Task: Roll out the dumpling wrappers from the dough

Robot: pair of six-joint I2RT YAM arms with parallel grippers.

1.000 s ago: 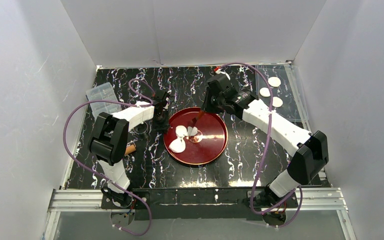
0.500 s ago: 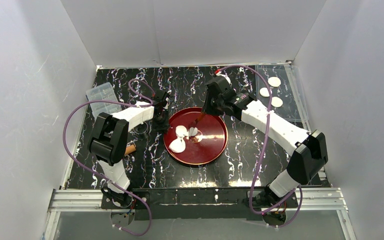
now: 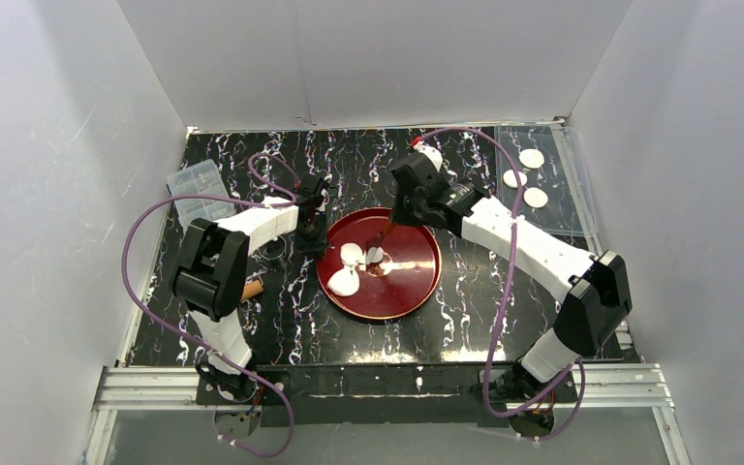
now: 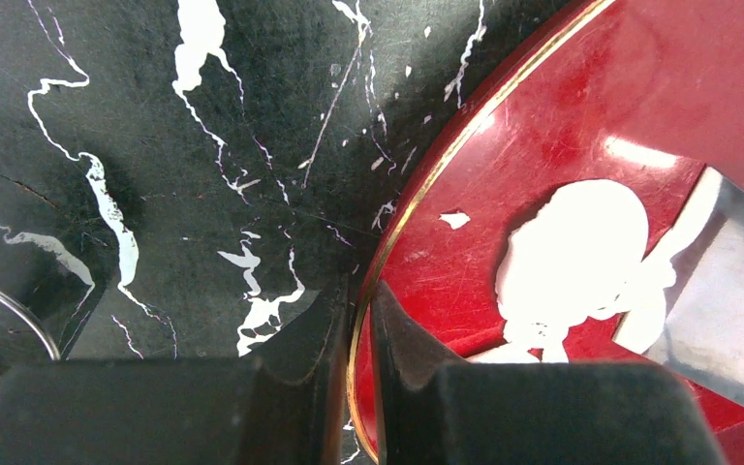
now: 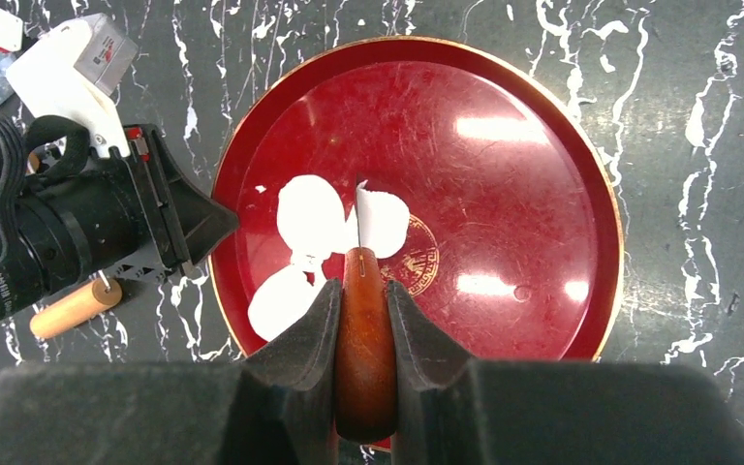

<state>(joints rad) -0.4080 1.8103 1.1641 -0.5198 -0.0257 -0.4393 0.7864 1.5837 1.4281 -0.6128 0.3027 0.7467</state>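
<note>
Two arms on show: the left arm (image 3: 262, 221) and the right arm (image 3: 533, 247) both wear white shells over chunky black joints. A thin purple cable (image 3: 126, 257) loops off each one. Up close, the left tool (image 4: 354, 310) and the right tool (image 5: 360, 300) end in matte black, wedge-shaped fingers — smooth, blunt-tipped.

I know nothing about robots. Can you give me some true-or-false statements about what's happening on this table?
1. The right claw grips a wooden-handled scraper. True.
2. The dough lies on a blue plate. False: the plate is red.
3. Three round wrappers lie outside the plate. True.
4. The left claw is wide open. False: it is shut on the plate's rim.
</note>
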